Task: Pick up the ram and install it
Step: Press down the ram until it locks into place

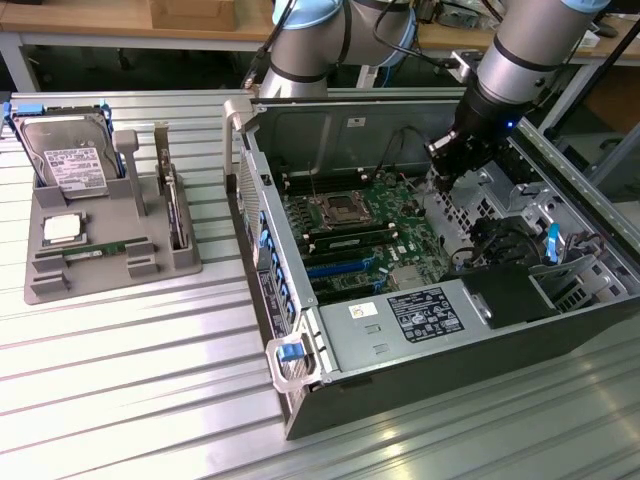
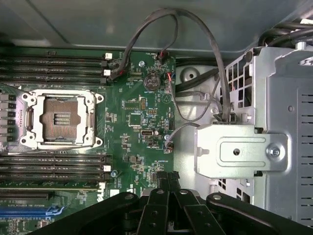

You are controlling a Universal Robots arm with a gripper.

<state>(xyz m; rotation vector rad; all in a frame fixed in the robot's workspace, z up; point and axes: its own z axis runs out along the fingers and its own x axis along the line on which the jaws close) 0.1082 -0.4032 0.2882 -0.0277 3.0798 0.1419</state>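
The ram (image 1: 95, 250), a thin green stick, lies flat in a groove of the grey fixture (image 1: 110, 282) on the exterior view's left. My gripper (image 1: 447, 170) hangs far from it, inside the open computer case over the back of the motherboard (image 1: 372, 212). In the wrist view the gripper (image 2: 167, 178) is shut with nothing between its black fingers, above the board (image 2: 142, 117) beside the drive cage. Long black memory slots (image 2: 54, 164) run on both sides of the bare processor socket (image 2: 61, 117). No green strip stands in any slot near the socket.
The fixture also holds a silver hard drive (image 1: 65, 160), a square processor chip (image 1: 62, 228) and an upright card (image 1: 178, 205). Inside the case, a metal drive cage (image 2: 279, 98) and loose black cables (image 2: 215, 63) sit close to the gripper. The power supply (image 1: 420, 318) fills the near end.
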